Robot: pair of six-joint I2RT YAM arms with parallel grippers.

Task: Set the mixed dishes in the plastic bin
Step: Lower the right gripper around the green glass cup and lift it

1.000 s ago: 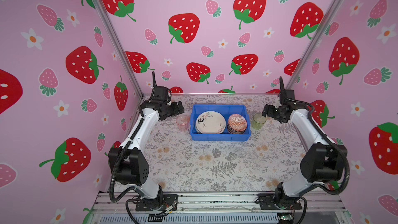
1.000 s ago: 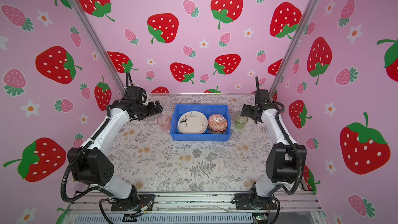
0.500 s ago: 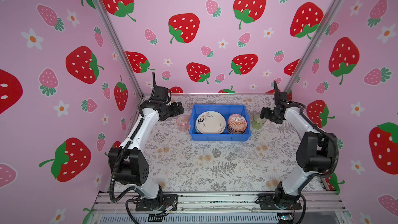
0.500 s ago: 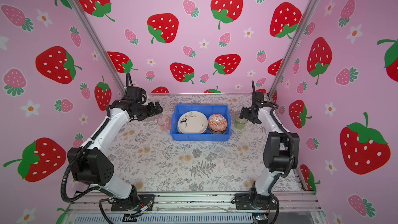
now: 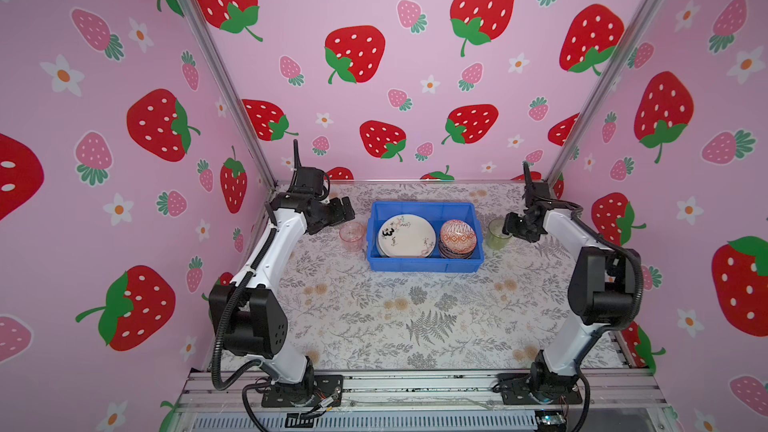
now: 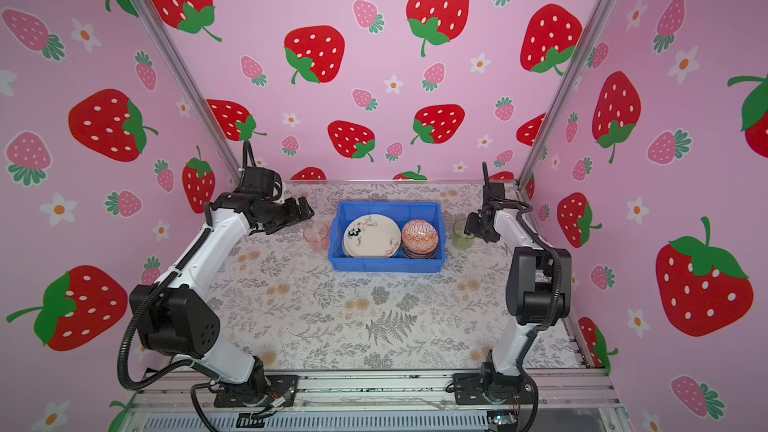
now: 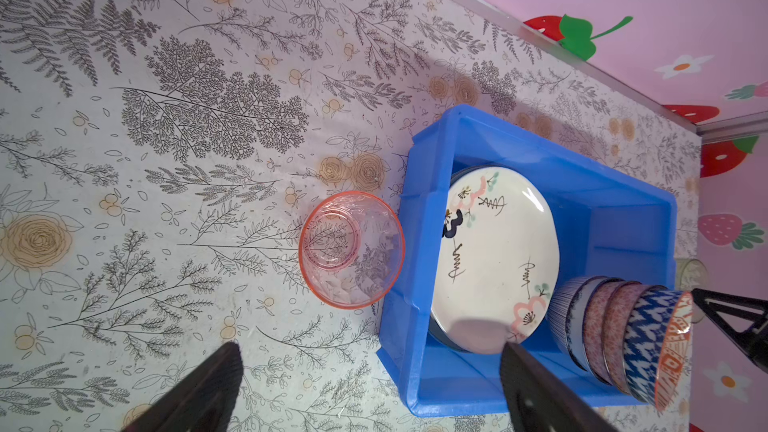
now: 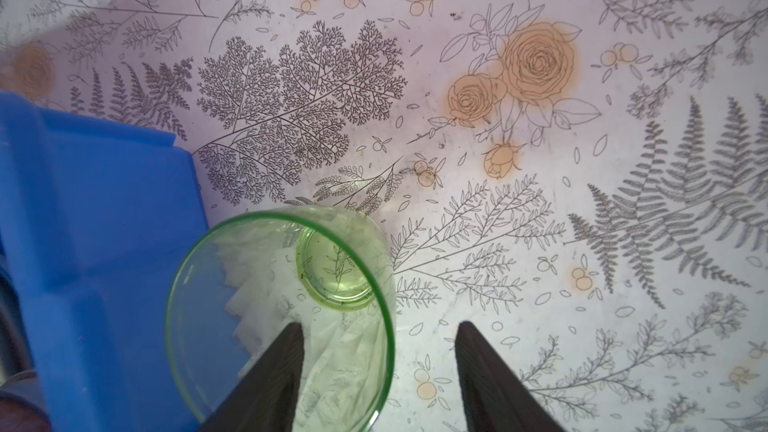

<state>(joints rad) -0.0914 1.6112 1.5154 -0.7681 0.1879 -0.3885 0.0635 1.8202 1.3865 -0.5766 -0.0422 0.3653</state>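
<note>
Covering lower plates [image 7: 441,336]: cream plate [image 7: 494,259].

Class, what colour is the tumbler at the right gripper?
Translucent green; the tumbler shows best in the right wrist view.

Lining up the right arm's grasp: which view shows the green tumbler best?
Right wrist view: the green tumbler fills it, rim and base clear, jaws straddling its wall. Both top views show it small beside the bin; left wrist view catches a sliver.
</note>
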